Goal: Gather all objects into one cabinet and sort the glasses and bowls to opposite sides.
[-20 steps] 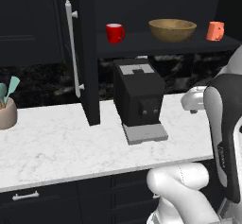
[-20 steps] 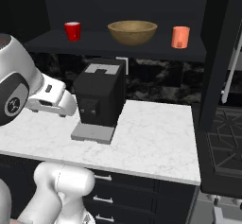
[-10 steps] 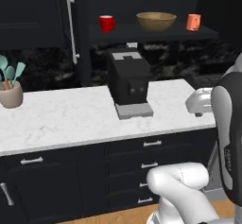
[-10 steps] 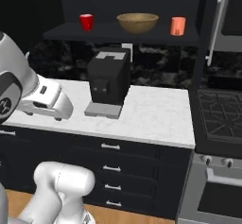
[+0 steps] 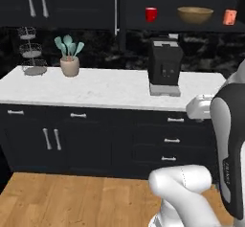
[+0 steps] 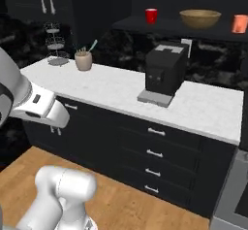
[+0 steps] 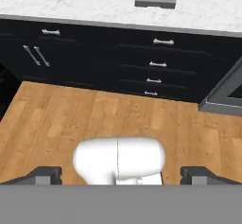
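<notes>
No readable text in these views.
You can make out faint light lettering on the arm's black panel at the right edge of the left base view, but it is too blurred to read.

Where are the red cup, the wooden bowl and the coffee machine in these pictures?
red cup (image 5: pixel 151 14), left base view, middle of its side
wooden bowl (image 5: pixel 195 15), left base view, middle of its outer wall
coffee machine (image 6: pixel 164 73), right base view, middle of its front
</notes>
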Available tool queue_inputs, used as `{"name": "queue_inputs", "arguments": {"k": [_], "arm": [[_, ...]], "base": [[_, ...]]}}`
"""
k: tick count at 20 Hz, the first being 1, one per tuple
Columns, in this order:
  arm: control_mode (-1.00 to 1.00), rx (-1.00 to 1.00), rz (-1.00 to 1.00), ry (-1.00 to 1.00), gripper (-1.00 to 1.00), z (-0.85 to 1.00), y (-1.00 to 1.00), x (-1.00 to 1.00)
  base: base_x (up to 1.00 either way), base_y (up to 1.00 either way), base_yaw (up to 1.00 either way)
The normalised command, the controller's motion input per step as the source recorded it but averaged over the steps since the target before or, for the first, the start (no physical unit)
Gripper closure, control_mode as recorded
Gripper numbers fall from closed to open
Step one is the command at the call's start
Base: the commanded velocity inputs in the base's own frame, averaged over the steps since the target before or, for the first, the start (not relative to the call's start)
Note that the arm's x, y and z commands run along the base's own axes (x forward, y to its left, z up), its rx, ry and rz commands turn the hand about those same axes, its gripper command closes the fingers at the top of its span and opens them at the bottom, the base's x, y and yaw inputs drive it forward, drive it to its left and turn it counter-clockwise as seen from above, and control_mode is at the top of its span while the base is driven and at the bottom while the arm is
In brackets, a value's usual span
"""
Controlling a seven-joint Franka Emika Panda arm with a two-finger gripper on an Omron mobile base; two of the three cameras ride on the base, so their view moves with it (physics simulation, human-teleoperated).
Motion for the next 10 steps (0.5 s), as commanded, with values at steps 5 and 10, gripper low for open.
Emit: {"name": "queue_inputs", "arguments": {"k": [5,10], "arm": [[1.0,0.0,0.0,0.0,-1.0,0.0,0.0,0.0],[1.0,0.0,0.0,0.0,-1.0,0.0,0.0,0.0]], "base": [[-0.02,0.04,0.99],[0.0,0.0,0.98]]}}
